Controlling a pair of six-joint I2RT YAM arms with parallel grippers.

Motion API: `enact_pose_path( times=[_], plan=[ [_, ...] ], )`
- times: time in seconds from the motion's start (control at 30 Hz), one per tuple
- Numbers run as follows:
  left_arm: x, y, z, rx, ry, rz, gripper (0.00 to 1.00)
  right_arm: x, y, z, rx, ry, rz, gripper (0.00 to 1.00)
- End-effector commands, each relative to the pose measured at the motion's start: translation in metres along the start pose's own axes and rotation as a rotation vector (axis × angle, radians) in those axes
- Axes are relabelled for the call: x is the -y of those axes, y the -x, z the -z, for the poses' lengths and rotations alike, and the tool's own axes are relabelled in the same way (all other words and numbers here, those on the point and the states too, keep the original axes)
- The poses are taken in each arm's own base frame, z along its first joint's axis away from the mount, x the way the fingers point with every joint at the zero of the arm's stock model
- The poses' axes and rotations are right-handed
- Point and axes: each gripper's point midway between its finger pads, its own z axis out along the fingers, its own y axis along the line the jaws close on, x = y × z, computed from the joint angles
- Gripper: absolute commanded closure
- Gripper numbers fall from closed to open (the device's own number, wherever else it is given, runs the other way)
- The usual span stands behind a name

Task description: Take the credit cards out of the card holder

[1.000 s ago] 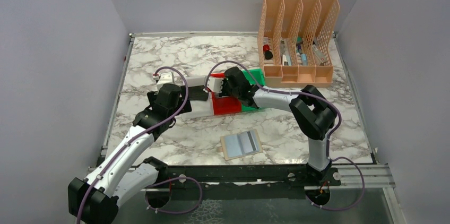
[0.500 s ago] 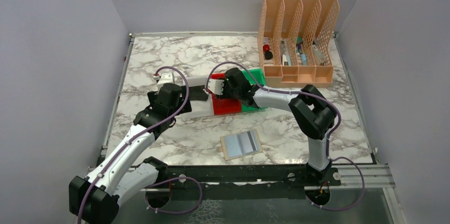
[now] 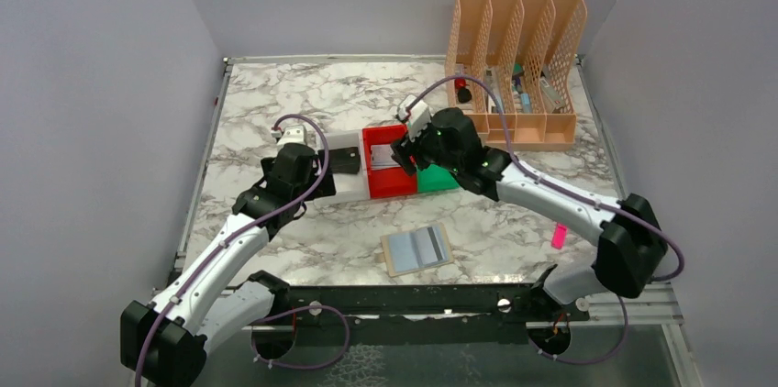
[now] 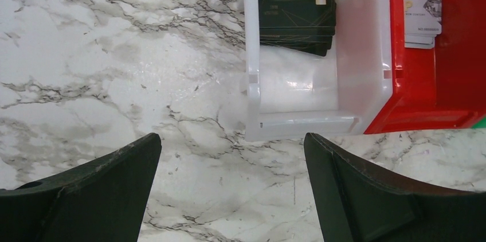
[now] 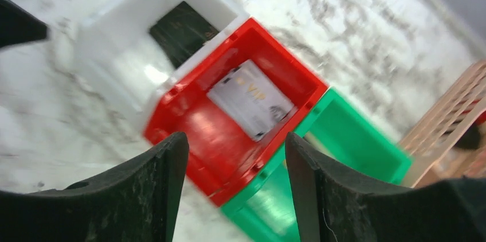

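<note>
The tan card holder [image 3: 417, 249] lies open near the table's front edge, blue-grey inside up, away from both grippers. Black credit cards [image 4: 295, 15] lie stacked in a white tray [image 4: 321, 121]. Silvery-grey cards [image 5: 252, 100] lie in the red tray [image 5: 200, 133] beside it. My left gripper [image 4: 231, 139] hangs open over bare marble, just short of the white tray's near wall. Above the seam between the red and green trays, my right gripper [image 5: 232, 184] is open with nothing between its fingers. From above, the right gripper [image 3: 408, 156] sits over the red tray [image 3: 393, 187].
A green tray [image 3: 439, 178] adjoins the red one on the right. A peach file organiser [image 3: 514, 66] with pens and small items stands at the back right. A small pink object [image 3: 558, 237] lies near the right arm's elbow. Grey walls enclose the table.
My right gripper has opened and pulled up and back from the red tray, its elbow swinging right. A silvery card now lies uncovered in that tray. The left arm has barely moved.
</note>
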Motion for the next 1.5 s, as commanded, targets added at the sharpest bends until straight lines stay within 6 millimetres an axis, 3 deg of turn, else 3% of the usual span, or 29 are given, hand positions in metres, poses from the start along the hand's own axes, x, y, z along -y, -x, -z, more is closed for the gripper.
enact_pose_path(
  times=[0.0,0.07,0.17,0.27,0.57,0.83,1.0,1.27,1.47],
  plan=[
    [0.019,0.011,0.006,0.034,-0.115,0.014,0.01,-0.057,-0.046,0.039,-0.206,0.109,-0.547,0.32],
    [0.021,0.011,0.008,0.037,-0.133,0.018,0.01,-0.080,-0.062,0.056,-0.245,0.177,-0.647,0.33],
    [0.020,0.012,0.010,0.050,-0.136,0.019,0.01,-0.094,-0.095,0.077,-0.297,0.133,-0.837,0.40],
    [0.019,0.011,0.013,0.060,-0.139,0.030,0.01,-0.110,-0.109,0.095,-0.310,0.172,-0.919,0.43],
    [0.020,0.009,0.012,0.059,-0.150,0.028,0.01,-0.113,-0.158,0.114,-0.508,-0.006,-0.862,0.48],
    [0.018,0.011,0.012,0.069,-0.140,0.019,0.01,-0.113,-0.180,0.115,-0.610,-0.183,-0.787,0.49],
    [0.016,0.013,0.015,0.086,-0.138,0.028,0.01,-0.123,-0.184,0.111,-0.633,-0.128,-0.767,0.48],
    [0.017,0.011,0.012,0.072,-0.138,0.017,0.01,-0.135,-0.182,0.098,-0.638,-0.079,-0.766,0.57],
    [0.017,0.012,0.012,0.073,-0.134,0.016,0.01,-0.126,-0.192,0.099,-0.686,-0.184,-0.716,0.65]
  ],
)
